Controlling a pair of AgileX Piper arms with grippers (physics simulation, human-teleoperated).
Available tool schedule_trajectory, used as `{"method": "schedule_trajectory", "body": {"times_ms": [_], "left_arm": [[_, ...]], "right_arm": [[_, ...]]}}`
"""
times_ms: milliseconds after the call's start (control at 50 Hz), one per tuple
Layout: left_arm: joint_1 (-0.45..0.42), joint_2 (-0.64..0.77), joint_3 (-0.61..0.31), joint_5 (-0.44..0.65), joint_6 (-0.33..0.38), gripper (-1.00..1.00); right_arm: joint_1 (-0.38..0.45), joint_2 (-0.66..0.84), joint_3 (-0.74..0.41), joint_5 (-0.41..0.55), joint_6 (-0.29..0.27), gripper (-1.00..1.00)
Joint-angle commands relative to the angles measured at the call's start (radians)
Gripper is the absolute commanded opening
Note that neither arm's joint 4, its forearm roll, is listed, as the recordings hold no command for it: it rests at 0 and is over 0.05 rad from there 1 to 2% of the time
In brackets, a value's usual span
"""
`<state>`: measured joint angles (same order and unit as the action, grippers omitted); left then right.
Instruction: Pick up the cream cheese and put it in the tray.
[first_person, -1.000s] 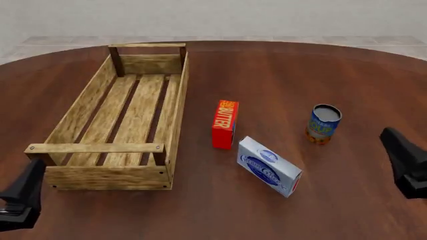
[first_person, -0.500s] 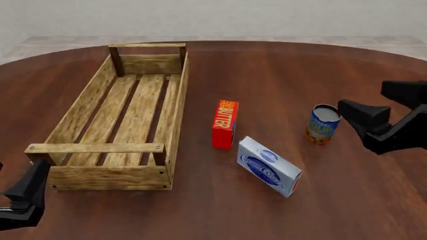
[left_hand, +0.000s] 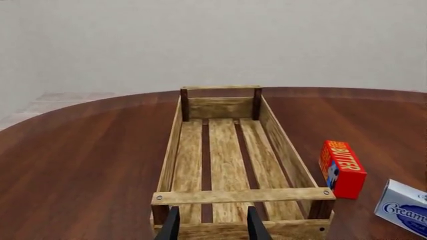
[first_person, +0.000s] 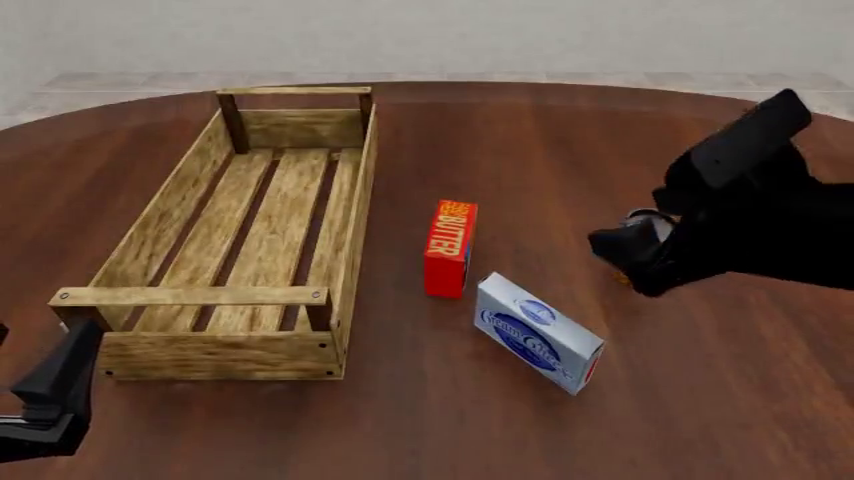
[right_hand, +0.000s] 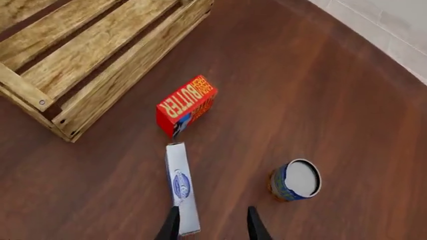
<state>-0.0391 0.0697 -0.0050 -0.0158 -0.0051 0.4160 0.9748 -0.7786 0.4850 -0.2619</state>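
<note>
On the desk (first_person: 441, 420), the tray (first_person: 350, 235) sits at the left. The butter box (first_person: 450, 248) lies right of it, the cream cheese (first_person: 538, 333) nearer and just beside the butter, the can (right_hand: 294, 180) farther right.

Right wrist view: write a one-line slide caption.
Open right hand near can, with cream cheese, butter and tray.

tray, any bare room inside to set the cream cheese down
Yes: the tray holds nothing, so its whole slatted floor between the two end handles is free. It is crowded to its right, where the cream cheese sits near the butter, with the right hand farther right.
</note>
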Motion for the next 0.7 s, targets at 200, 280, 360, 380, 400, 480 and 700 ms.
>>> {"method": "schedule_trajectory", "body": {"times_ms": [200, 280, 360, 380, 400, 480, 700], "left_arm": [[-0.029, 0.002, 0.003, 0.001, 0.005, 1.0], [-0.029, 0.0, 0.0, 0.005, 0.001, 1.0], [-0.028, -0.005, 0.0, 0.009, 0.0, 1.0], [-0.028, -0.005, 0.0, 0.01, 0.0, 1.0], [-0.028, -0.006, 0.001, 0.01, -0.001, 1.0], [-0.027, 0.009, 0.0, -0.003, -0.001, 1.0], [-0.028, 0.006, 0.001, 0.001, 0.004, 1.0]], "right_arm": [[-0.032, 0.254, -0.111, 0.019, -0.066, 1.0], [-0.034, 0.29, -0.136, 0.031, -0.081, 1.0], [-0.013, 0.311, -0.143, 0.044, -0.07, 1.0], [-0.013, 0.311, -0.143, 0.044, -0.07, 1.0], [-0.009, 0.314, -0.141, 0.044, -0.065, 1.0], [0.016, 0.32, -0.125, 0.046, -0.052, 1.0], [0.055, 0.32, -0.078, 0.037, -0.043, 1.0]]}}
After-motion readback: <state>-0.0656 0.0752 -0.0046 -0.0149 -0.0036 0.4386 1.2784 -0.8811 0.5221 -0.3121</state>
